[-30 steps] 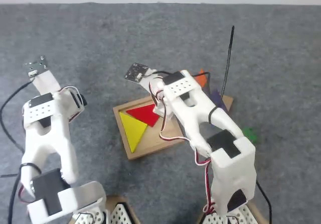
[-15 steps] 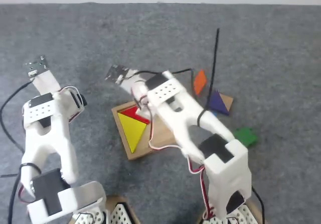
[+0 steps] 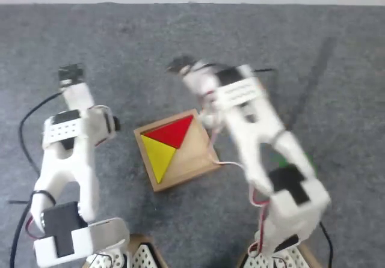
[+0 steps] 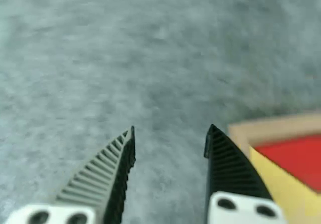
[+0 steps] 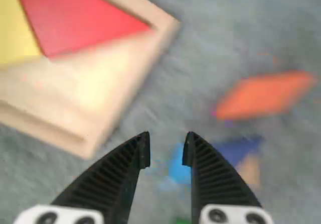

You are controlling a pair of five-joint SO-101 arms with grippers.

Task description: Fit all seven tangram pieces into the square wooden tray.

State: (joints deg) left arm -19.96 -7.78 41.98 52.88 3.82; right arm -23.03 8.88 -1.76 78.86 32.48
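The square wooden tray (image 3: 192, 160) lies at the table's middle and holds a red triangle (image 3: 172, 131) and a yellow triangle (image 3: 157, 154). My right arm (image 3: 243, 103) stretches over the area right of the tray. Its gripper (image 5: 166, 136) hovers narrowly open with nothing between the fingers, just past the tray's corner (image 5: 85, 103). Beyond it lie a small blue piece (image 5: 176, 168), an orange parallelogram (image 5: 263, 93) and a purple piece (image 5: 243, 146). My left gripper (image 4: 170, 131) hangs open over bare carpet, left of the tray (image 4: 271, 127).
Grey carpet (image 3: 120, 45) covers the whole table. A green piece (image 3: 308, 158) peeks out beside the right arm. A tan piece (image 5: 251, 170) lies against the purple one. Both arm bases stand at the near edge.
The right arm swung from above the tray toward the right, uncovering the tray and hiding the orange and purple pieces in the high view. The left arm shifted slightly right.
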